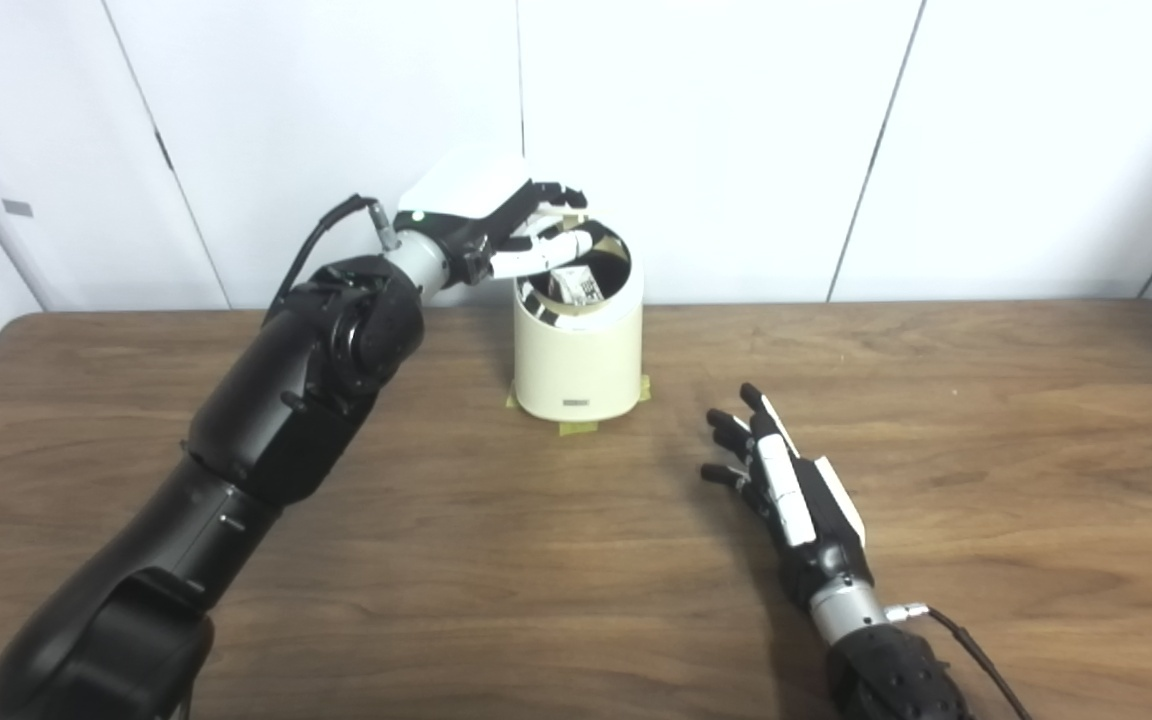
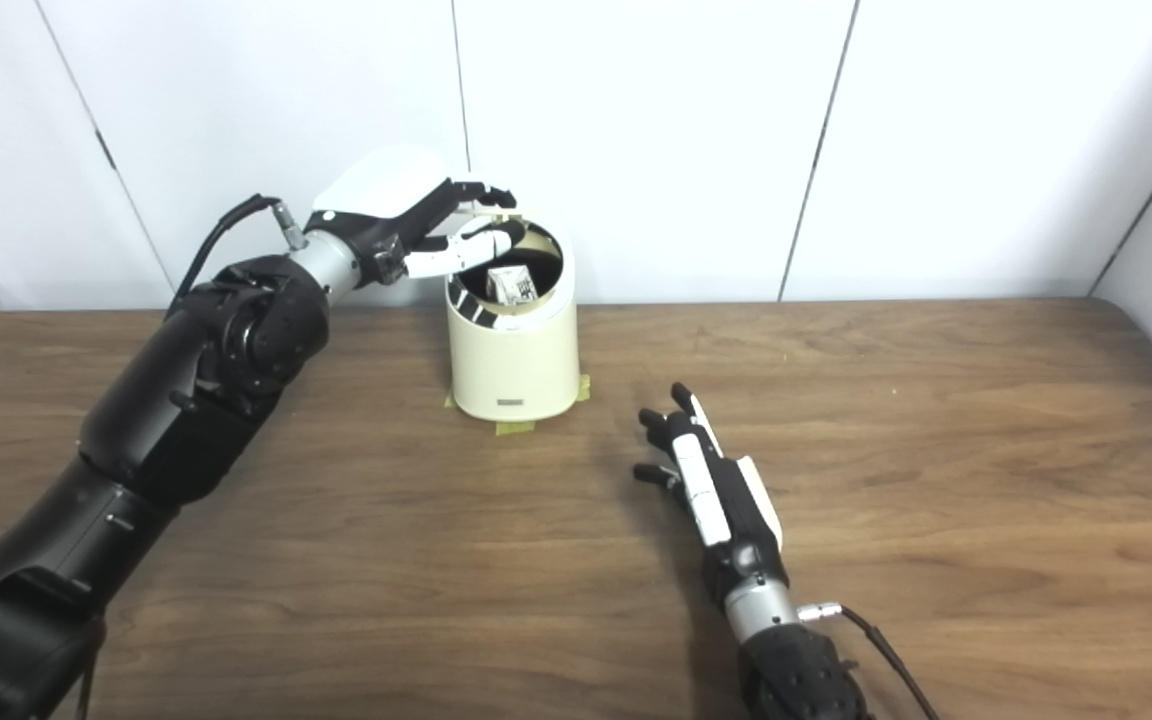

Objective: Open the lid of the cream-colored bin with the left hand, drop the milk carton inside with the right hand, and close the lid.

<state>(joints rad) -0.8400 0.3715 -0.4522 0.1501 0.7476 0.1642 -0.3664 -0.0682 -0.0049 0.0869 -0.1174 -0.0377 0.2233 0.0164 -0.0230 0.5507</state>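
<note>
The cream-colored bin (image 1: 579, 360) stands at the back middle of the wooden table (image 1: 986, 420). Its lid (image 1: 562, 214) is tipped up at the rear of the opening. My left hand (image 1: 521, 228) reaches over the bin's top from the left, its fingers still open at the raised lid's edge. The milk carton (image 1: 576, 286) lies inside the bin, its printed top showing through the opening. My right hand (image 1: 786, 480) hovers above the table to the right and in front of the bin, fingers spread, holding nothing.
Yellow tape tabs (image 1: 576, 428) stick out from under the bin's base. White wall panels (image 1: 736, 130) rise just behind the table's far edge. My left arm (image 1: 296, 400) crosses the table's left half.
</note>
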